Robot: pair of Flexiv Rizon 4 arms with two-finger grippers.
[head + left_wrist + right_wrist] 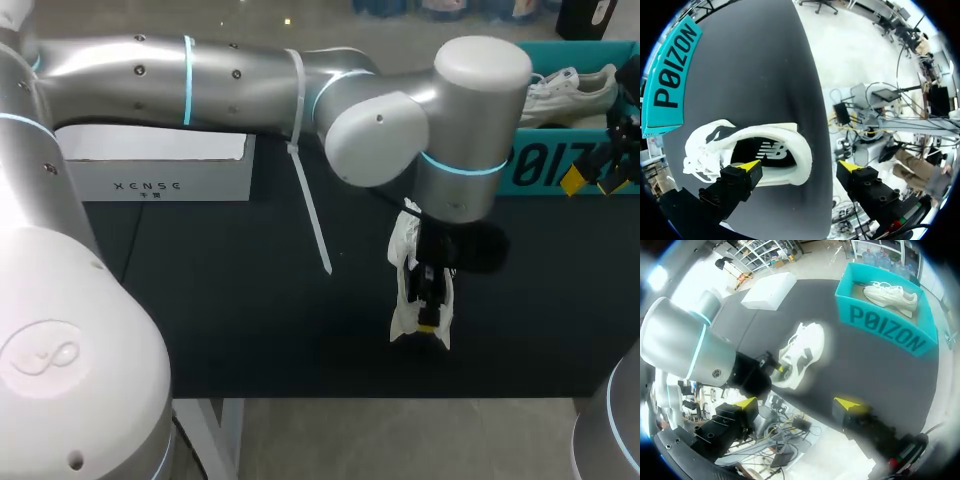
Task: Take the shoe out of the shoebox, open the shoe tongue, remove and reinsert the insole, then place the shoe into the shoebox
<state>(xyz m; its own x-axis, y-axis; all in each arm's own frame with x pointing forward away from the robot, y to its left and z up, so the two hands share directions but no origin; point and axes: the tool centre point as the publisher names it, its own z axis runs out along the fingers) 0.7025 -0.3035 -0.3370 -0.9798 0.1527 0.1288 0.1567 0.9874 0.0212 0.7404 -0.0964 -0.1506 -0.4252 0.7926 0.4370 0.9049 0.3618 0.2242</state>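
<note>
Shoe [705, 150]: outside box [885, 332], likely light, soft; heel rim looks the best hold.
Left gripper [799, 165]: spread over heel.
Right gripper [796, 402]: spread, empty.

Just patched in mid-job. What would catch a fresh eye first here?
The left arm stretched across the dark table, its open gripper down over a white shoe near the front edge, one yellow tip at the shoe's opening. Next, the teal shoebox at the far right corner, with a second white shoe inside.
</note>
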